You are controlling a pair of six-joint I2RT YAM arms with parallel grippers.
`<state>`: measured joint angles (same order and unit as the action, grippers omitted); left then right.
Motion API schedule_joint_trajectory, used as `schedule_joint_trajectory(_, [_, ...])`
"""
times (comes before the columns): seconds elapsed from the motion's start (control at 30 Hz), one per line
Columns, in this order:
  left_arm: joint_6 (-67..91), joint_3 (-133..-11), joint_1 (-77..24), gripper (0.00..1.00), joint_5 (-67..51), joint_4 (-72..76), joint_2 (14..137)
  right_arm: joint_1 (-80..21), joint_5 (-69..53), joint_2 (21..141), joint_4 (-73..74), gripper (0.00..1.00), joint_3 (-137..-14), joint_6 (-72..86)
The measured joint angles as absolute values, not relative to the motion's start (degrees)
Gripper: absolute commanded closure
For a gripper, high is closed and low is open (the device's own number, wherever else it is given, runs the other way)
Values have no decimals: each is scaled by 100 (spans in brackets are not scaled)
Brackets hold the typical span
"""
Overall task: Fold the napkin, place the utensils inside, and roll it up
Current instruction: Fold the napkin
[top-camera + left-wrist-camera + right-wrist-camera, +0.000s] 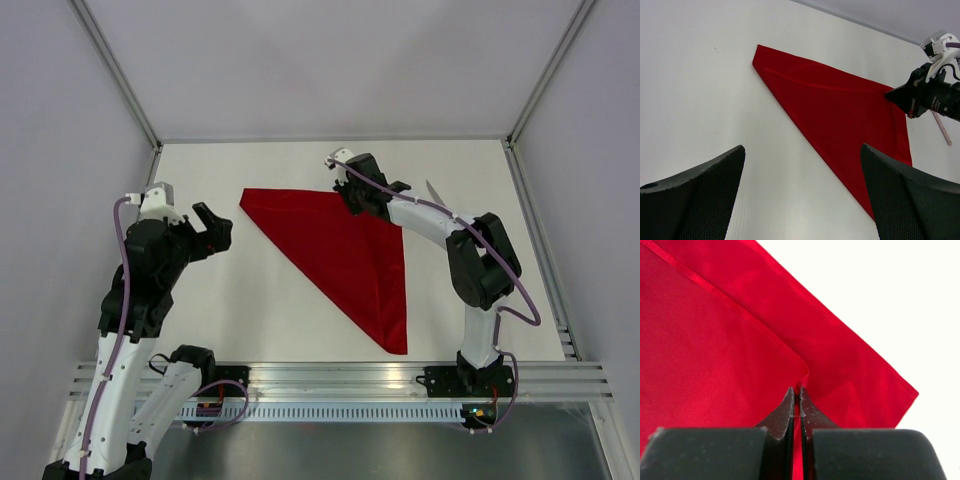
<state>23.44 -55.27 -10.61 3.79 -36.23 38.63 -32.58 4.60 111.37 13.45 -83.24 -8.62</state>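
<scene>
I am looking at the napkin (350,260) lying on the white table (260,330) as a red triangle, one long edge running diagonally and one short edge running down its right side. The right gripper (358,205) is sitting at the napkin's upper right corner, and its jaws are clenched. In the right wrist view the right gripper (799,390) is pinching red cloth: the rounded corner of the napkin's (715,340) upper layer is curling straight into the closed tips, while the lower layer is spreading out flat beyond them to a pointed corner. From the left wrist view I am seeing the right gripper (890,95) pinching that same corner of the napkin (840,115).

The left gripper (215,228) is hovering to the left of the napkin, clear of its far left point, and its jaws are standing wide apart with nothing between them. In its own camera the two fingers (705,195) are framing the napkin's diagonal edge, which is running well beyond the left gripper (802,147) and not touching it.

The utensil (436,193), a thin pale stick, is lying just beyond the napkin's upper right corner, apart from the cloth and partly hidden behind the right arm. In the left wrist view the utensil (943,131) is showing as a pinkish rod just past the napkin's right edge.
</scene>
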Motion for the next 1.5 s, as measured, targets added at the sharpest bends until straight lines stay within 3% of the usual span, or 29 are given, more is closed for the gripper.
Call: schedule_joint_trajectory(1.5, [2342, -5242, -1061, 0, 279, -3492, 3863, -2027, 462, 11437, 1221, 100, -8274, -731])
